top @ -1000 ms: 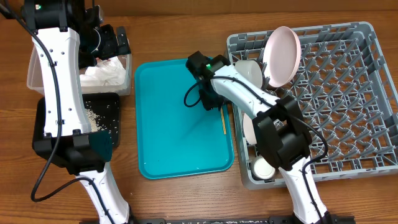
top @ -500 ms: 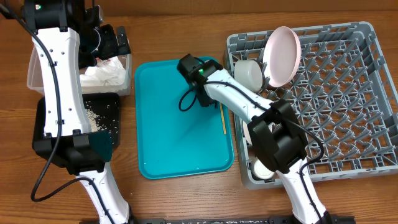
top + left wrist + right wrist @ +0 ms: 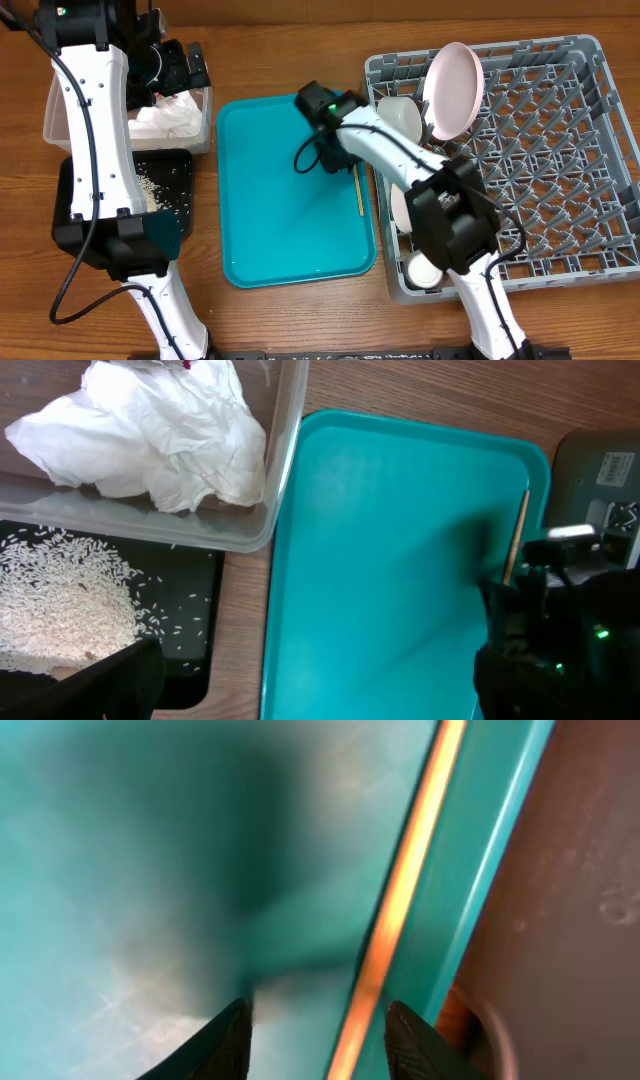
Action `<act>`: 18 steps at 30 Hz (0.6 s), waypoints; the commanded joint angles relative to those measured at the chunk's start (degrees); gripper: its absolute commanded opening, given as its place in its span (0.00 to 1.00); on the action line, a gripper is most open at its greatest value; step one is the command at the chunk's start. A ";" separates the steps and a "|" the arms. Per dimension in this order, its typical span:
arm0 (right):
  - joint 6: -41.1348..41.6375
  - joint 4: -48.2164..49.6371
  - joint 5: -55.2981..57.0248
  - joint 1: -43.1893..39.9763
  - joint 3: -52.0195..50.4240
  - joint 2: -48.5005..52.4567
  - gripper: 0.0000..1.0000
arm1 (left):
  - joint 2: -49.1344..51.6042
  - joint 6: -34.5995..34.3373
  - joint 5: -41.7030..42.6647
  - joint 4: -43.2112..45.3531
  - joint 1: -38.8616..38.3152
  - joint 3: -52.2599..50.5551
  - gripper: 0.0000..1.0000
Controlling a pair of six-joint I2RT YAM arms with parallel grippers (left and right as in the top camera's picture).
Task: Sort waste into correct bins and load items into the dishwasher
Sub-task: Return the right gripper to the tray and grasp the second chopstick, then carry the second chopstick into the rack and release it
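One thin wooden chopstick (image 3: pixel 359 190) lies along the right edge of the teal tray (image 3: pixel 280 200). My right gripper (image 3: pixel 338 160) hangs low over its upper end. In the right wrist view the gripper (image 3: pixel 320 1040) is open, with the chopstick (image 3: pixel 400 900) between the fingers, nearer the right one. My left gripper (image 3: pixel 185 65) is over the clear tub (image 3: pixel 205 120) and looks open and empty (image 3: pixel 320 700). The tub holds the crumpled white napkin (image 3: pixel 150 430) and a bit of red wrapper (image 3: pixel 185 363). Rice (image 3: pixel 60 590) lies in the black tray (image 3: pixel 170 170).
The grey dish rack (image 3: pixel 590 270) stands on the right. It holds the pink plate (image 3: pixel 452 90), a white cup (image 3: pixel 400 115) and white bowls (image 3: pixel 420 270) along its left side. The rack wall stands close beside the teal tray's right rim.
My right gripper swung a little left over the teal tray, then back right toward the chopstick. The chopstick and the left arm have not moved.
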 commanded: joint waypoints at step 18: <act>0.96 -7.02 -9.42 0.22 2.82 1.57 0.04 | -0.57 -0.37 0.63 -0.13 -0.09 0.11 1.00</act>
